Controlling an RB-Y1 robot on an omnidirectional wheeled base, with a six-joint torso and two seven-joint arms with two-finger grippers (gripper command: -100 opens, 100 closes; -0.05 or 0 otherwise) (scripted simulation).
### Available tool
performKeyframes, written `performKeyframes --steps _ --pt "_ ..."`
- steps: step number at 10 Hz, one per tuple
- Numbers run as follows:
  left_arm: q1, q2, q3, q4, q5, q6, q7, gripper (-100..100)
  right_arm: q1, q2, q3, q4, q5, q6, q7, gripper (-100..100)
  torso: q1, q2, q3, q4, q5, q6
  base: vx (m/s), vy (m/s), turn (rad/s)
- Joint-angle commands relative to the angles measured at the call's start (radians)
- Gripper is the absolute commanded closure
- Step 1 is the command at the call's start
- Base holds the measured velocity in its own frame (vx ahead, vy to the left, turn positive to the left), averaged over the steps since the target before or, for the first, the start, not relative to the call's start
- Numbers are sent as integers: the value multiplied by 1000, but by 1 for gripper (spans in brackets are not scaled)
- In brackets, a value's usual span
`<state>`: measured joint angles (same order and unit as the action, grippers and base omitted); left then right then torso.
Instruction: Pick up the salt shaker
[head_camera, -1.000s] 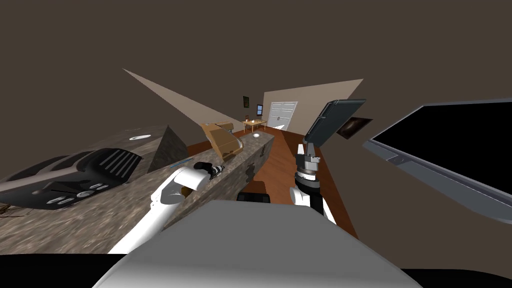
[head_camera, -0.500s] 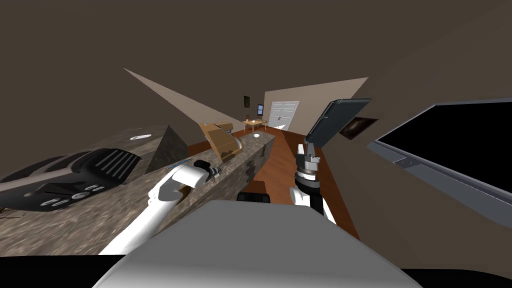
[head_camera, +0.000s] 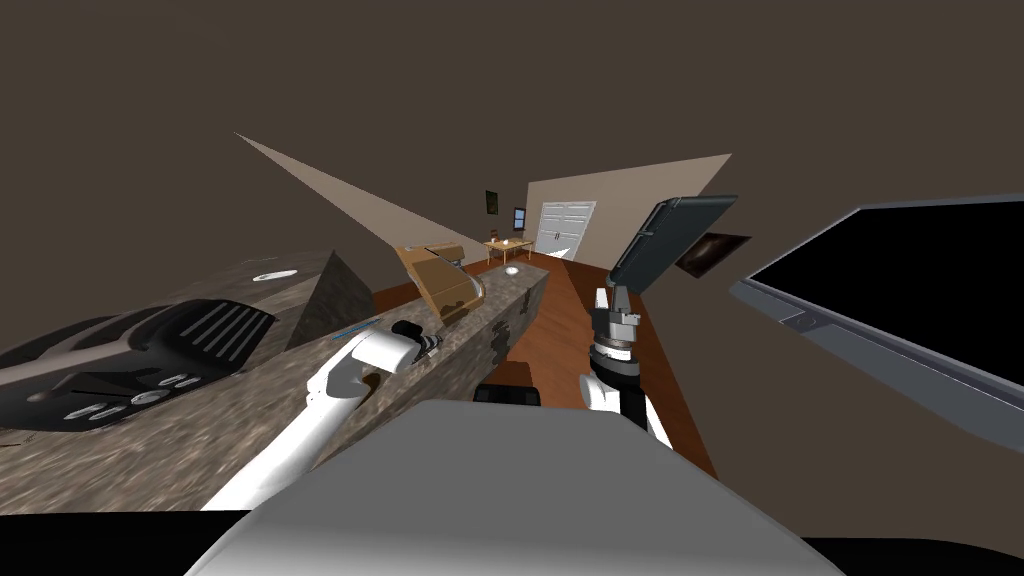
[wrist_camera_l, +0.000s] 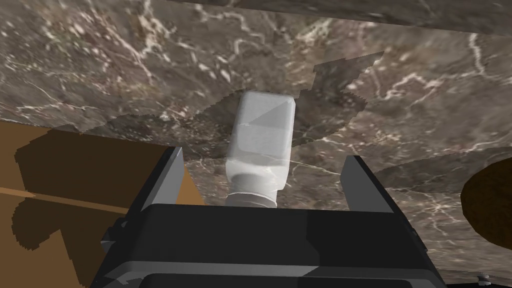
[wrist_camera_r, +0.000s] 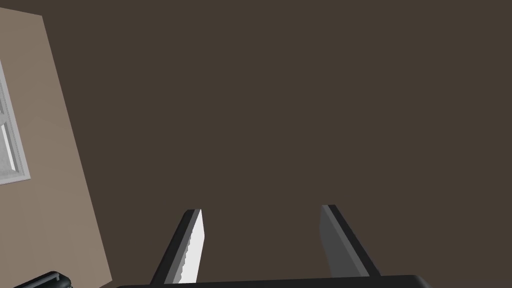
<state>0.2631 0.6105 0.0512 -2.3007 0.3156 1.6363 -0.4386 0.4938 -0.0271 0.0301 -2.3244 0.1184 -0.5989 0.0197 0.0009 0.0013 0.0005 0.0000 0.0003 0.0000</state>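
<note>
Two claws: the left claw (wrist_camera_l: 263, 155) is low over the counter; the right claw (wrist_camera_r: 261, 210) is raised off the counter's edge, well apart from the left.
Left claw state: spread wide and gripping nothing, with both fingers (wrist_camera_l: 162, 175) clear of contact.
Right claw state: also spread, with nothing between its blades.
Salt shaker: the salt shaker (wrist_camera_l: 260, 140) is pale and see-through. It sits in the gap between the left claw's fingers, narrow neck toward the claw's dark body and broad end away from it. A strip of counter shows on each side, so neither finger touches it.
Surface: a brown veined stone countertop (wrist_camera_l: 100, 75) lies under the left claw and shaker, with a jagged shadow around the shaker.
One side: a tan box (wrist_camera_l: 75, 200) stands close by one left-claw finger, apart from the shaker.
Other side: a dark brown round shape (wrist_camera_l: 487, 205) lies beyond the opposite finger, well clear of it.
Farther off: a black cooktop (head_camera: 130, 350) is well out to the left claw's left on the same counter. A small white bowl (head_camera: 512, 270) sits far ahead of the claw, past the box.
Over right claw: a dark grey slab (head_camera: 675, 235) is just beyond its fingertips.
Path: bare counter alone separates one finger from the shaker, while a corner of the tan box also shows between the other finger and the shaker; the box is the claw's closest neighbour.
Hidden: the claw's body covers the shaker's cap end.
Unclear: I cannot tell whether the shaker stands upright or lies down. The round brown shape and the box are both cut off at the edge.
</note>
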Motion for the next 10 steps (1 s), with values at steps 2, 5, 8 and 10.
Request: performKeyframes --steps 2,5,8,10 --pt "-2 -1 -3 19 -5 -16 -1 -100 0 0 0 0 0 0 0 0 0 0 0 0 0 0 -6 5 -17" --pt "-3 -1 -4 20 -5 -19 -2 100 0 0 0 0 0 0 0 0 0 0 0 0 1 -1 0 0 0" --pt "-3 -1 -3 19 -5 -19 -2 0 0 0 0 0 0 0 0 0 1 -1 -1 -1 1 0 0 0 0" --pt "4 3 7 -31 8 24 2 100 0 0 0 0 0 0 0 0 0 -1 -1 -1 1 -1 11 -6 54"
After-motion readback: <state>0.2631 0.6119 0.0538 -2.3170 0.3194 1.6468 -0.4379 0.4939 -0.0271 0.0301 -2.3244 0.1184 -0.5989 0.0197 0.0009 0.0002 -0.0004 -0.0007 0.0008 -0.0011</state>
